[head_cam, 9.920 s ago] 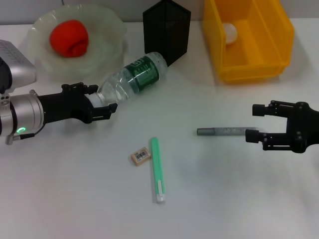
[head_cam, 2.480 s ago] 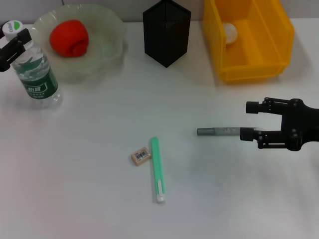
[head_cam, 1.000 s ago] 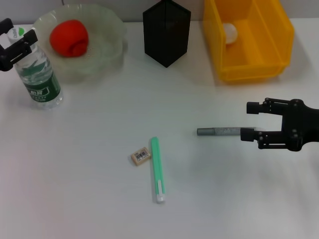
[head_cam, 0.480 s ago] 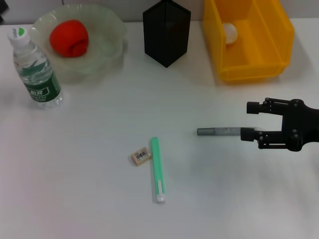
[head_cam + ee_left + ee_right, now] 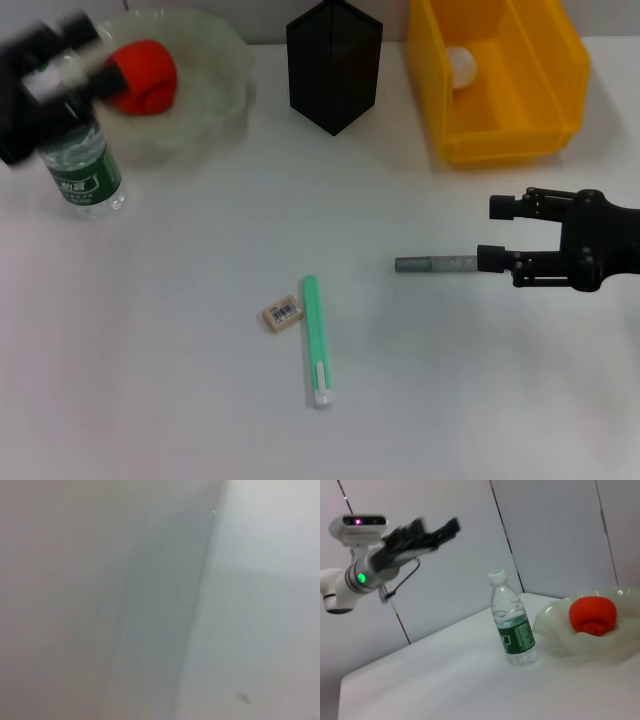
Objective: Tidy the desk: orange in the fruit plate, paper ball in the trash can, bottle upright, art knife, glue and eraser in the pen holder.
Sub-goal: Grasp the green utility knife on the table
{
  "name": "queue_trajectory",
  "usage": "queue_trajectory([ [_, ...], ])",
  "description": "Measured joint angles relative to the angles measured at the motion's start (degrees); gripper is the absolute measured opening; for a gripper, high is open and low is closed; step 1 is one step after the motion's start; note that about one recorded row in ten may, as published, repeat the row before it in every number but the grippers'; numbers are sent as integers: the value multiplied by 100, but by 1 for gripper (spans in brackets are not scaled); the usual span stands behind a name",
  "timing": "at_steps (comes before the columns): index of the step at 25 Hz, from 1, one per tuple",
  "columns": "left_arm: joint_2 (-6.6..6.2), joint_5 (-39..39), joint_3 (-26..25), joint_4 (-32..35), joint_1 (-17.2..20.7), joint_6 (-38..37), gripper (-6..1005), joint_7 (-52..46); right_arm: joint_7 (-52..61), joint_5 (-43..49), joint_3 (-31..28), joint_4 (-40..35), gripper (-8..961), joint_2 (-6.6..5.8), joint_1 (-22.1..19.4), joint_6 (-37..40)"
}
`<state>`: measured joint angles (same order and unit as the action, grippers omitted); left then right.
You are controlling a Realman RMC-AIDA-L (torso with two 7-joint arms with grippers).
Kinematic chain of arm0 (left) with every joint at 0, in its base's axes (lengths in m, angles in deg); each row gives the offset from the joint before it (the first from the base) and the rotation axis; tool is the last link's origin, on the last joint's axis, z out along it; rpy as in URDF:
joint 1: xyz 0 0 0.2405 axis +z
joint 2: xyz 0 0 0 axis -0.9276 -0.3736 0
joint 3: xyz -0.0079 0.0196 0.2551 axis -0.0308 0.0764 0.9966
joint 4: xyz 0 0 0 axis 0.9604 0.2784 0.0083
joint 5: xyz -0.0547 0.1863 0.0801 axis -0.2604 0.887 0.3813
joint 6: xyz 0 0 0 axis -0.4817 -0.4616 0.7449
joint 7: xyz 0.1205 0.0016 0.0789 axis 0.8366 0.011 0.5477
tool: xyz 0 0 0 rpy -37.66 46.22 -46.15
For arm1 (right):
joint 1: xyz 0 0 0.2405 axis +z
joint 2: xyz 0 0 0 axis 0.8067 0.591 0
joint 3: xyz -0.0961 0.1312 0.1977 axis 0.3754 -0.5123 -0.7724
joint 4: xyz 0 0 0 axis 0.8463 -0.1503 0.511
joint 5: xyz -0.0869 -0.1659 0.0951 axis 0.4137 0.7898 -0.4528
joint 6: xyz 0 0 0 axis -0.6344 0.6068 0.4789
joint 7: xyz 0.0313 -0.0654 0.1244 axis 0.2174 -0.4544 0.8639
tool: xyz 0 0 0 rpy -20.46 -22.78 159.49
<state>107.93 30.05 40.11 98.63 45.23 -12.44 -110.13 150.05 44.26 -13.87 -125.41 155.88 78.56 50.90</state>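
Observation:
The bottle [image 5: 77, 163] [image 5: 514, 629] stands upright and free at the far left, beside the fruit plate [image 5: 222, 62] [image 5: 555, 631] that holds the orange [image 5: 143, 76] [image 5: 592, 614]. My left gripper [image 5: 52, 62] [image 5: 422, 532] is a blur in the air above the bottle's cap, its fingers apart and holding nothing. At the right, my right gripper [image 5: 498, 233] is open well above the table, its near finger by the end of a slim grey stick [image 5: 435, 264]. A green stick [image 5: 315, 340] and the eraser [image 5: 283, 313] lie mid-table. The paper ball [image 5: 462, 64] sits in the trash can [image 5: 520, 120].
The pen holder [image 5: 335, 65] stands at the back between the plate and the trash can. White tabletop stretches around the loose items. The left wrist view shows only a blank grey surface.
The left gripper let go of the upright bottle, drew back, and has now risen high above its cap. The right gripper edged slightly towards the grey stick's end.

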Motion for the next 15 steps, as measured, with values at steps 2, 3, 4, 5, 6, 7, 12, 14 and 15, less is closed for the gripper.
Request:
queue_trajectory([
  [2,-33,244,596,47,32,-242,797,-36,57,0,19,-3,809,-14,57,0],
  [3,-10,511,750,47,17,-249,797,-21,74,0,31,-2,809,-20,77,1],
  [4,12,653,800,47,6,-253,797,-5,110,5,37,-2,810,-31,118,3],
  [5,12,653,800,47,6,-253,796,-5,110,5,37,-2,810,-31,118,3],
  [6,12,653,800,47,6,-253,796,-5,132,14,39,-2,810,-33,135,4],
  [7,89,1111,880,55,-47,-227,796,44,158,20,41,-4,810,-34,153,5],
  [12,207,2020,907,63,-161,52,797,136,553,54,86,-140,809,-35,257,79],
  [14,219,2113,907,62,-167,155,795,215,1357,145,360,-663,809,2,322,158],
  [15,224,2137,906,52,-165,212,795,295,1357,145,360,-663,809,2,322,158],
])
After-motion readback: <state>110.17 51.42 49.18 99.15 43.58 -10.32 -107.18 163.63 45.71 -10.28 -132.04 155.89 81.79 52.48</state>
